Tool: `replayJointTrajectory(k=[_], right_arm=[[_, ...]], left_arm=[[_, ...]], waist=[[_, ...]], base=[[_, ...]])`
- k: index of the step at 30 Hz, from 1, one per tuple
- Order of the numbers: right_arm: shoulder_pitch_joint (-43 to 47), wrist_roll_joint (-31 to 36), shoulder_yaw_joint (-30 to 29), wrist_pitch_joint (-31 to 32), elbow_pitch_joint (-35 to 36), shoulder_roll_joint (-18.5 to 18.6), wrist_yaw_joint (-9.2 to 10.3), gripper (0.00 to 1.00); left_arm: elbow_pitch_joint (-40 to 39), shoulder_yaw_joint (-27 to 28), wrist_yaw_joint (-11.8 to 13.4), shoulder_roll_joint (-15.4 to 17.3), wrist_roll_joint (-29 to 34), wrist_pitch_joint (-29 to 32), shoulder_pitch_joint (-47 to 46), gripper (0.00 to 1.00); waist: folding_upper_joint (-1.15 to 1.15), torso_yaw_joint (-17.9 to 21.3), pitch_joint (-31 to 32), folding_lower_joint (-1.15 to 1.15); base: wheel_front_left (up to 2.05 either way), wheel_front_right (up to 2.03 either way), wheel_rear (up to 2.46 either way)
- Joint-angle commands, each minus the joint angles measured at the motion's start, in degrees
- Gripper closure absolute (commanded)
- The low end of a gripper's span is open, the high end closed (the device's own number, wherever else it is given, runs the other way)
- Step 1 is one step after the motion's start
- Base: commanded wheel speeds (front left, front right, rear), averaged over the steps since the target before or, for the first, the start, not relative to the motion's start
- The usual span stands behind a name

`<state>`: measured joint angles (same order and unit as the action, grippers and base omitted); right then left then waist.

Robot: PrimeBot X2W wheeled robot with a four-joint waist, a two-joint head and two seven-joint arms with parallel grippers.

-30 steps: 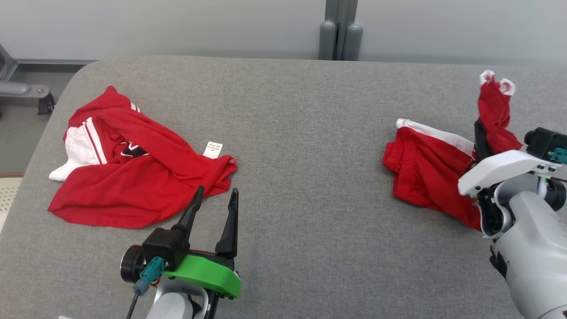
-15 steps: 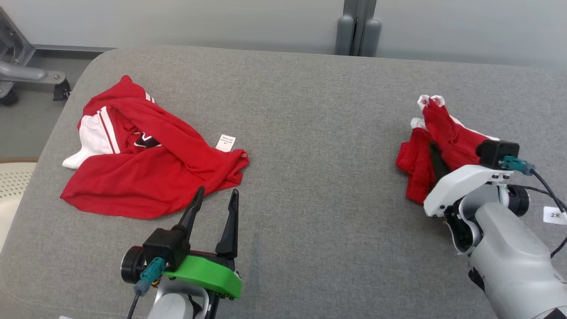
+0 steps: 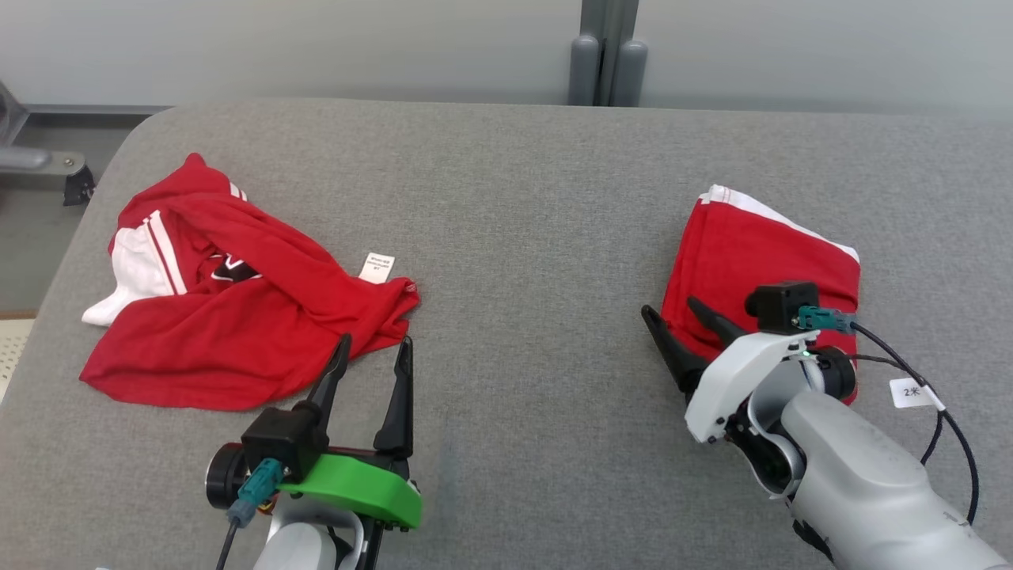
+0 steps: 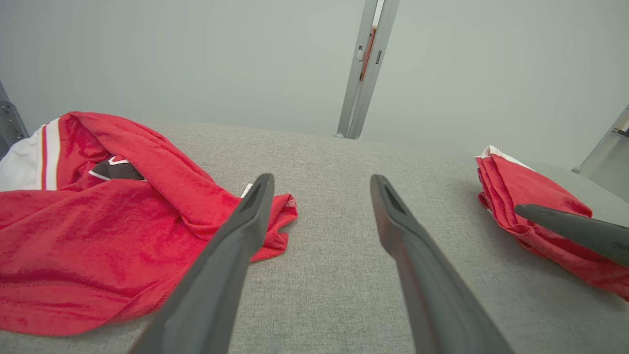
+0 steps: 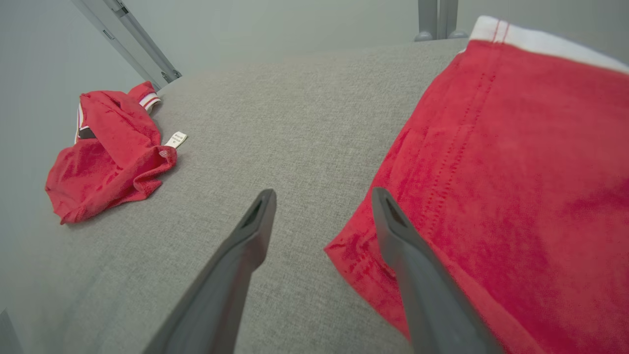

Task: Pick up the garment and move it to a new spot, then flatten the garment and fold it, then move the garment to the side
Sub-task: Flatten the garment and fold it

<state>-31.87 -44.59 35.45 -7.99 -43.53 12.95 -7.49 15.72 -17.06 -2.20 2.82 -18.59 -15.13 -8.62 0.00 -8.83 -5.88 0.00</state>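
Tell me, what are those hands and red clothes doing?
Left hand open, empty, near crumpled red-and-white jersey. Right hand open, at corner of folded red garment with white band, flat on grey padded table. Nothing in the way.

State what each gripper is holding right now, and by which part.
Nothing is held: the left gripper and right gripper are open; the folded red garment lies free.

A crumpled red jersey [image 3: 237, 348] lies left on the grey table [image 3: 514, 237].
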Motion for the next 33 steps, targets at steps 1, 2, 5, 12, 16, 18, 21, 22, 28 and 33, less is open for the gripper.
replayJointTrajectory(k=[1,2,5,12,16,18,21,22,28,33], right_arm=[[-0.2,0.8,0.7,-1.5,1.0,1.9,0.02,0.00],[-0.5,0.9,1.0,-2.5,1.9,2.4,0.02,0.00],[-1.5,1.1,0.1,-4.8,3.9,3.7,0.00,0.00],[0.8,10.7,-8.3,-7.2,8.9,7.0,0.00,0.00],[6.3,18.7,-17.9,-7.2,16.5,5.3,0.00,0.00],[9.2,22.7,-21.9,-7.2,20.3,3.9,0.00,0.00],[13.4,27.1,-26.2,-7.2,25.0,1.2,0.00,0.00],[14.8,28.7,-27.3,-7.2,26.4,0.3,0.00,0.00],[19.7,32.9,-30.3,-7.2,30.0,-3.7,0.00,0.00],[20.2,33.7,-30.8,-7.2,30.7,-4.4,0.00,0.00]], left_arm=[[-0.2,0.3,-0.1,0.1,0.2,0.0,-0.1,0.00],[-0.3,0.6,-0.1,0.1,0.2,0.0,-0.1,0.00],[-1.0,1.7,-0.1,0.2,0.2,0.0,-0.2,0.00],[-4.3,3.8,-0.3,0.2,0.6,0.0,-1.1,0.00],[-6.7,4.9,-0.7,0.2,0.9,0.0,-1.0,0.00],[-7.6,5.3,-1.0,0.2,1.3,0.0,-0.6,0.00],[-8.5,5.7,-1.3,0.2,2.2,0.0,0.3,0.00],[-8.8,5.8,-1.2,0.2,2.4,0.0,0.8,0.00],[-9.3,5.5,-1.4,0.2,3.6,0.0,3.5,0.00],[-9.1,4.9,-1.4,0.2,3.9,0.0,4.1,0.00]], waist=[[0.00,2.0,1.0,0.00],[0.00,2.8,1.2,0.00],[0.00,4.9,1.8,0.00],[0.00,9.3,2.0,0.00],[0.00,11.4,1.6,0.00],[0.00,12.2,1.5,0.00],[0.00,13.1,1.3,0.00],[0.00,13.5,1.3,0.00],[0.00,14.4,1.1,0.00],[0.00,13.8,0.4,0.00]], base=[[0.00,0.00,0.00],[0.00,0.00,0.00],[0.00,0.00,0.00],[0.00,0.00,0.00],[0.00,0.00,0.00],[0.00,0.00,0.00],[0.00,0.00,0.00],[0.00,0.00,0.00],[0.00,0.00,0.00],[0.00,0.00,0.00]])
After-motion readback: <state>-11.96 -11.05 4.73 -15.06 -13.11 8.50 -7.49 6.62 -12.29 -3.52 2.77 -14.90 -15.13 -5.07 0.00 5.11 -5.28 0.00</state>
